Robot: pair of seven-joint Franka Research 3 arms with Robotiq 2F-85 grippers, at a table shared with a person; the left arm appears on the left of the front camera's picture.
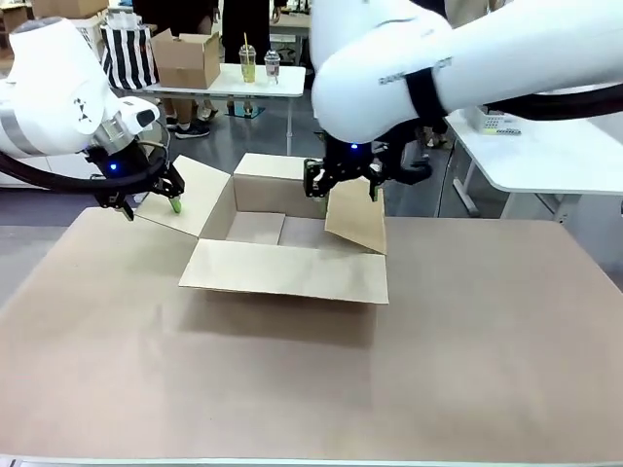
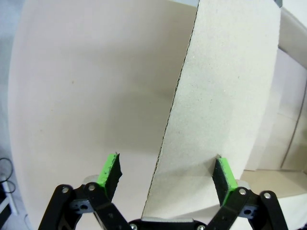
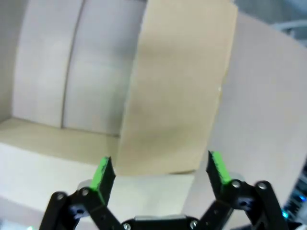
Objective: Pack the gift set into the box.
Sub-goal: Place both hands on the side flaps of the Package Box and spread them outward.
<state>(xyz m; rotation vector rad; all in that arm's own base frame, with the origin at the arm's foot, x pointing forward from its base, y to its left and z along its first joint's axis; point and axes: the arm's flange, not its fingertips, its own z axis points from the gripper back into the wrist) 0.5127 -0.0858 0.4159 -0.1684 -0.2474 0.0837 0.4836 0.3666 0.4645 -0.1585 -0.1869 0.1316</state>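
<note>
The box (image 1: pixel 282 270) stands open in the middle of the table, three flaps spread, the right one leaning inward, and its visible inside bare. My left gripper (image 1: pixel 149 206) hangs open at the left flap (image 1: pixel 190 199). In the left wrist view that flap's edge (image 2: pixel 225 96) runs up between the open green pads (image 2: pixel 111 168) of my left gripper (image 2: pixel 167 166). My right gripper (image 1: pixel 344 190) is open over the right flap (image 1: pixel 355 219). Seen from the right wrist, this flap (image 3: pixel 177 91) stands between the spread fingers (image 3: pixel 103 172) of my right gripper (image 3: pixel 159 167). The gift set is out of view.
Brown table surface (image 1: pixel 292 389) stretches wide in front of the box. A white table (image 1: pixel 243 83) behind holds a small cardboard box (image 1: pixel 185 58) and two cups (image 1: pixel 248 60). Another white table (image 1: pixel 545 161) stands at the right.
</note>
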